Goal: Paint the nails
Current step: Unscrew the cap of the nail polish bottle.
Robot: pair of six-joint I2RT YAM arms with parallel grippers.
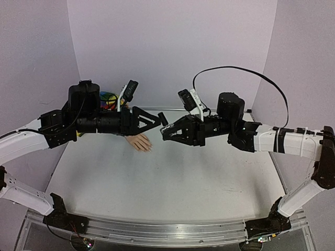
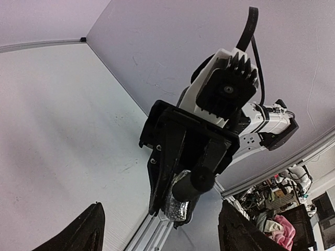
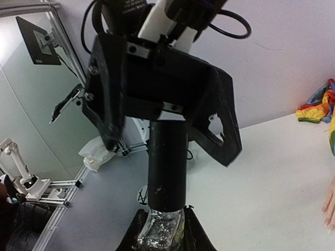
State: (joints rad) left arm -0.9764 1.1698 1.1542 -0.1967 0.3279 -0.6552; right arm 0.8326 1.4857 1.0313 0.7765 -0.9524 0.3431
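Two wrist views, bottle (image 3: 166, 188) gripped, overhead alone, whole fake hand (image 1: 140, 142)

The top camera sits above and behind both arm bases, looking down and forward across the table (image 1: 172, 183) to the back wall, far enough off to take in both arms and the fake hand (image 1: 140, 142). The left wrist camera, by the hand's wrist end, faces away from it toward the right gripper (image 2: 175, 201), which fills mid-frame at close range. The right wrist camera looks back at the left gripper (image 3: 168, 146), equally close, with the hand's fingertips at its right edge. Both wrist views share the bottle (image 3: 166, 193); the top view shows that spot on the hand's fingertip side
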